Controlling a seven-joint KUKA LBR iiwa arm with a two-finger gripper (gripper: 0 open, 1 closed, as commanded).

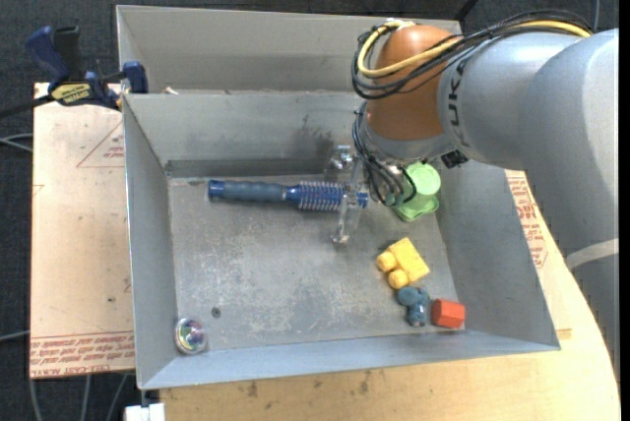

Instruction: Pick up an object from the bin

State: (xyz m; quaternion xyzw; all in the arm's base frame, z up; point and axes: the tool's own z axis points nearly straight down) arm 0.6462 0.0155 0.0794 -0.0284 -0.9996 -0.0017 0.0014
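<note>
Your tool (343,200) open astride bristle end of blue plastic hairbrush (261,193), near far wall of grey metal bin (148,212); set for pinch, nothing gripped.

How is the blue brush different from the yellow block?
The blue brush is long and thin; the yellow block is short and chunky. The brush's bristly end lies beside the gripper; the block lies apart from it, toward the front right of the bin. Both rest on the bin floor.
</note>
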